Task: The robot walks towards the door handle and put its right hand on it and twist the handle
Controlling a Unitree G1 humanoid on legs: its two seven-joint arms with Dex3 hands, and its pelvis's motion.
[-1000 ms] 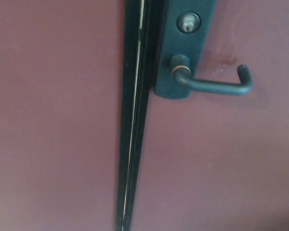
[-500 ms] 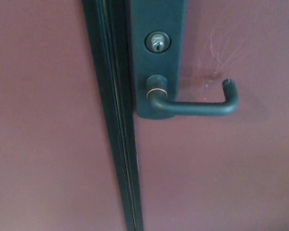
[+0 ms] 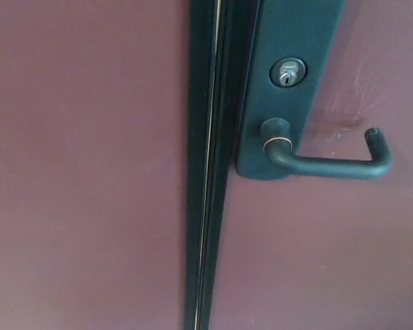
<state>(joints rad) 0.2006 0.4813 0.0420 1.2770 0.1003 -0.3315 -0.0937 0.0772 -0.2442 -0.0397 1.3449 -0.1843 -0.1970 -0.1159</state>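
A dull maroon door [image 3: 82, 172] fills my view, split by a dark vertical seam [image 3: 208, 165] where two leaves meet. The lever handle [image 3: 327, 165] sits upper right on its dark backplate [image 3: 289, 41], lying level, its return tip curled back toward the door, with the keyhole cylinder [image 3: 288, 72] just above the pivot. Neither of my hands shows, so I cannot tell how my fingers are set. My worry: reaching blind with the right hand, I could strike the backplate or slip off the lever's end
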